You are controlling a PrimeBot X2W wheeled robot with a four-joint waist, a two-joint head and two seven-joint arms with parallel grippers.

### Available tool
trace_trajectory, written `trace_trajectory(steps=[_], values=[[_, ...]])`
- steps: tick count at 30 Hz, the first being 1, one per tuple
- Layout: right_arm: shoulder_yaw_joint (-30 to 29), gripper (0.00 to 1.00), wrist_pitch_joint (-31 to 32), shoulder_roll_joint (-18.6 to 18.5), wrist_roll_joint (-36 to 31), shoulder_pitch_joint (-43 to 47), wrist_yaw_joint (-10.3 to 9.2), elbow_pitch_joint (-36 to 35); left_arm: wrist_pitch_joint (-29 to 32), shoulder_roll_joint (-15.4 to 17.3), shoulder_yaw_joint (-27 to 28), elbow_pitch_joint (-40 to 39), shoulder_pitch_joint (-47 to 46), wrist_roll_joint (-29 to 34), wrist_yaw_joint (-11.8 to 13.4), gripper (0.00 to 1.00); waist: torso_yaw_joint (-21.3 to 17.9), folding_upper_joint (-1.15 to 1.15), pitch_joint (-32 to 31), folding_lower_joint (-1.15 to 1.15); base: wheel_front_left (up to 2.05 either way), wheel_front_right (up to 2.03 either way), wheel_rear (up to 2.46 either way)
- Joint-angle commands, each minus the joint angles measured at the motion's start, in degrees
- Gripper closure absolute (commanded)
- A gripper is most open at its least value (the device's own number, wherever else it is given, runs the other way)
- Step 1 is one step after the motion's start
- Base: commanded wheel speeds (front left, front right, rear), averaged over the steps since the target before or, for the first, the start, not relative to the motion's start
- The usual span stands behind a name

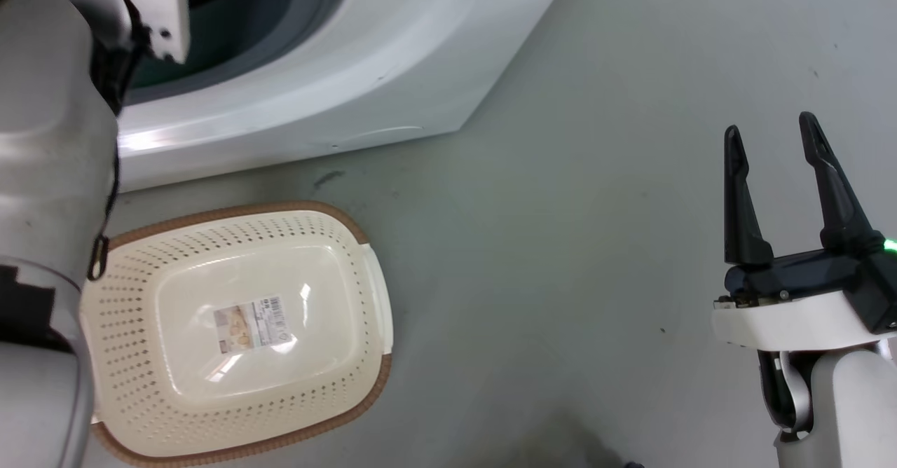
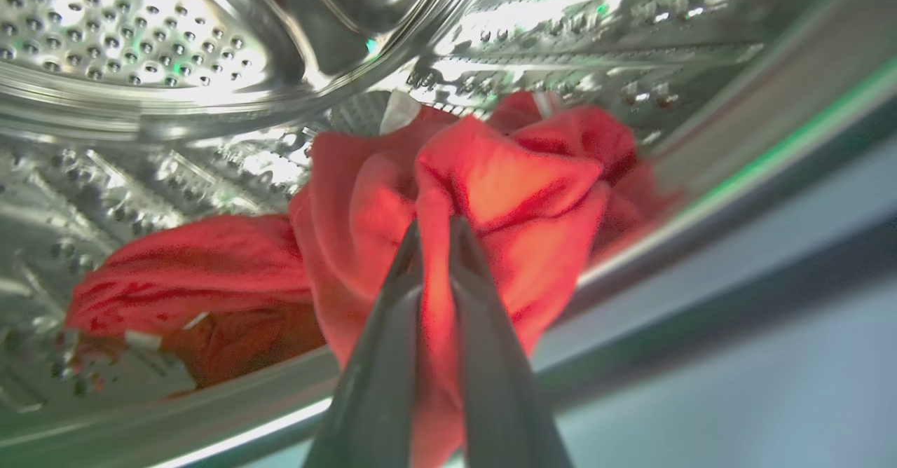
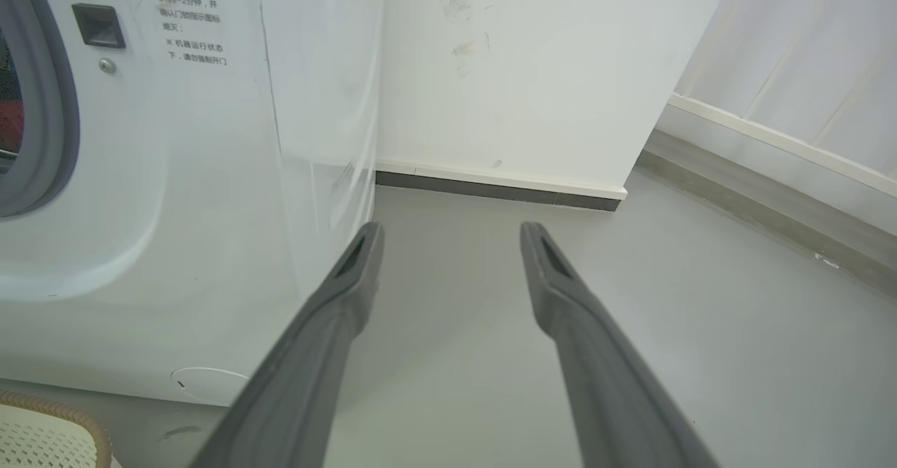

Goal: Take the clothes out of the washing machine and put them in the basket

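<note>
Chinese notice (image 3: 188,23) (mostly blurry) on washing machine (image 3: 175,209).

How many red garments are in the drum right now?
2, as far as I can tell: a bunched garment pinched in the left gripper, and a flatter garment beside it on the drum wall. Folds may hide more.

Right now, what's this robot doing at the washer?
It's unloading laundry. Its left end effector is inside the washer drum, shut on a fold of the red clothes. The right end effector hangs open over the floor, holding nothing. The basket sits before the washer, no clothes in it yet.
</note>
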Motion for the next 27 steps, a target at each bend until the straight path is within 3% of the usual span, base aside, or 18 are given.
trace_trajectory(steps=[1, 13, 20, 27], values=[[-0.02, 0.00, -0.13, 0.06, -0.46, 0.84, -0.04, 0.17, -1.28, -0.19, -0.20, -0.45, 1.43, -0.45, 0.00, 1.00, 2.10, 0.00, -2.39, 0.01, 0.00, 0.00, 0.00], [-0.61, 0.00, -0.12, 0.06, -3.19, 4.76, -0.04, 1.80, -14.22, -3.86, -2.25, -3.40, 13.47, -2.10, 0.55, 1.00, 7.37, 0.00, -12.17, 0.01, 0.00, 0.00, 0.00], [-1.27, 0.00, -0.12, 0.06, -4.09, 6.77, -0.04, 2.30, -16.17, -4.22, -2.35, -9.63, 20.47, -1.67, 2.60, 1.00, 10.10, 0.00, -17.08, 0.01, 0.00, 0.00, 0.00], [-1.91, 0.00, -0.12, 0.06, -4.74, 9.19, -0.04, 2.79, -16.46, -2.45, -1.43, -21.50, 26.68, -0.83, 4.96, 1.00, 12.72, 0.00, -21.41, 0.01, 0.00, 0.00, 0.00]])
